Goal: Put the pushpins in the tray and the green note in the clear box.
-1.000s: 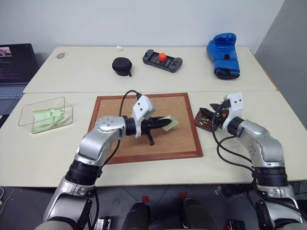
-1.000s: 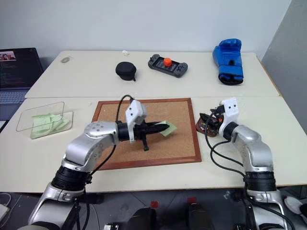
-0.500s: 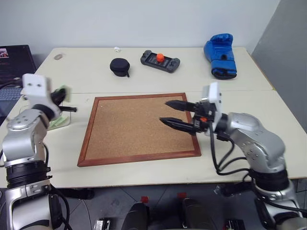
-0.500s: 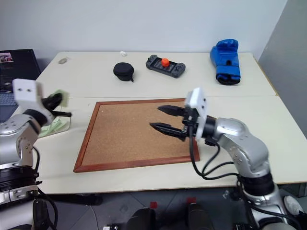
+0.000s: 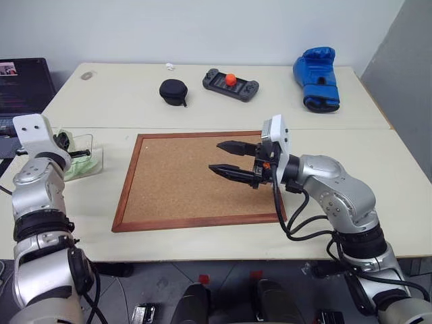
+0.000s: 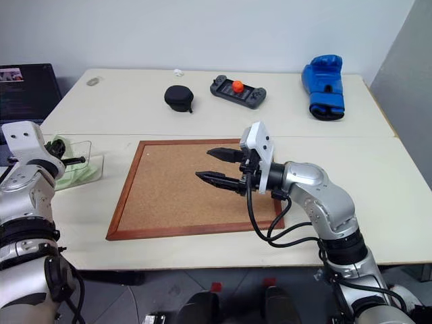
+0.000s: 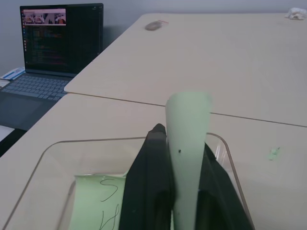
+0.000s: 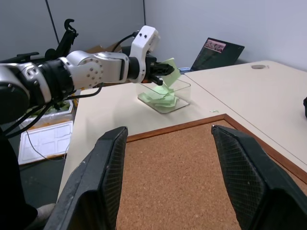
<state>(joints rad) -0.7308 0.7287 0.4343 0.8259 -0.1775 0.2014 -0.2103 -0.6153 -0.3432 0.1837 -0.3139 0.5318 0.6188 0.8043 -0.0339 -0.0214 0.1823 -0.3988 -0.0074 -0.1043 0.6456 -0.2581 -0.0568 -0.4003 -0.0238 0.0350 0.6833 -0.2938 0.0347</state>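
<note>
**Green note poised over the clear box**

At the left edge of the head view, the left pincer (image 7: 184,191) is clenched on the green note (image 7: 188,143), holding it upright just above the clear box (image 5: 86,156), which already contains pale green papers. This looks like the drop-off step: next the fingers must part so the note falls inside the walls and does not catch on the rim.

In the middle, the cork board (image 5: 175,202) lies bare, with no pins visible on it. Over its right part hangs the right pincer (image 5: 226,157), released and carrying nothing.

The tray and pushpins cannot be made out. Along the back of the worktop (image 5: 121,88) sit a black case (image 5: 173,91), a game controller (image 5: 231,84) and a blue boxing glove (image 5: 316,77), all well clear; a laptop (image 5: 23,84) stands at upper left.
</note>
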